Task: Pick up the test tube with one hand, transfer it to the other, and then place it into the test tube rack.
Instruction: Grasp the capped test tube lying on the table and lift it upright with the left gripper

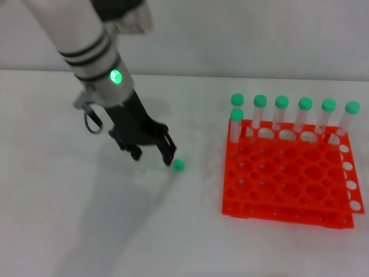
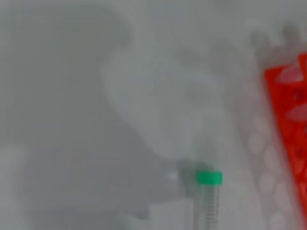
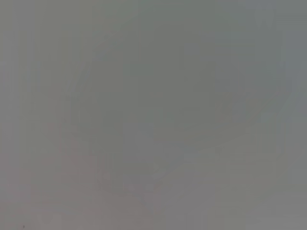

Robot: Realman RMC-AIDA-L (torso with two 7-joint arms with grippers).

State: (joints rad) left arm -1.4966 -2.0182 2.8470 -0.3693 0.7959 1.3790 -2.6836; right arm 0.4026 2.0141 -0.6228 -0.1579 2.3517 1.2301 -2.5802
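Test tube (image 1: 173, 173) flat on table (image 1: 69, 219); left pincer (image 1: 154, 151) spread, just beside.

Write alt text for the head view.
The left gripper, fingers spread, is low over the white table beside a loose green-capped test tube. To its right, an orange test tube rack holds seven capped tubes.

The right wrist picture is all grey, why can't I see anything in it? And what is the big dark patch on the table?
Right wrist view: only flat grey, nothing recognisable. Head view: the dark patch on the table is the left arm's shadow, spreading below the left claw. Left wrist view: soft and out of focus, with only the tube and its green cap fairly clear, and the orange rack smeared at the edge.
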